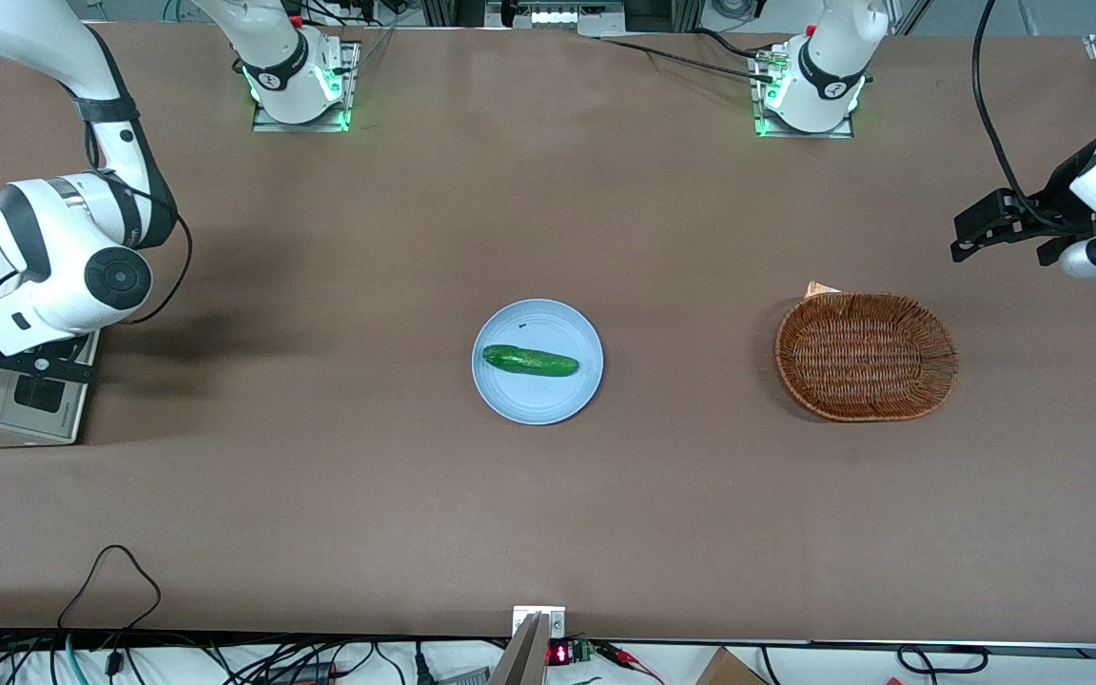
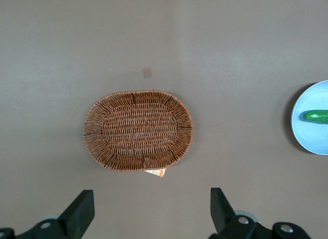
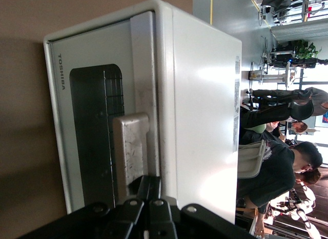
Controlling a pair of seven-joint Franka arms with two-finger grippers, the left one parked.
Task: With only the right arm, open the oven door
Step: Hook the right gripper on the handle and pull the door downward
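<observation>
A wide brown table [image 1: 548, 495] spreads under me, a strip of lab floor and cables along its edges. Nearest the front camera, mid-table, sits a pale blue plate [image 1: 538, 400] with a cucumber [image 1: 530, 361] on it, and toward the parked arm's end a wicker basket [image 1: 866, 355]; none of that concerns this job. My work is at my own end, where the small white toaster oven [image 3: 200, 111] stands at the table's edge.

My gripper [image 3: 148, 190] hangs right at the oven door [image 3: 92, 136], just in front of its glass window [image 3: 95, 95], with the silver handle [image 3: 131, 152] directly ahead of my fingertips. My wrist view shows the fingers drawn close together, meeting at the handle's end, though I cannot tell whether they truly pinch it or merely touch it. The door looks flush with the oven's frame, so I judge it not yet open. The handle's long axis runs across the door's width, so the pull must come straight outward and down.

My right arm [image 1: 72, 238] is folded over the oven, elbow high, wrist bent down toward the door
</observation>
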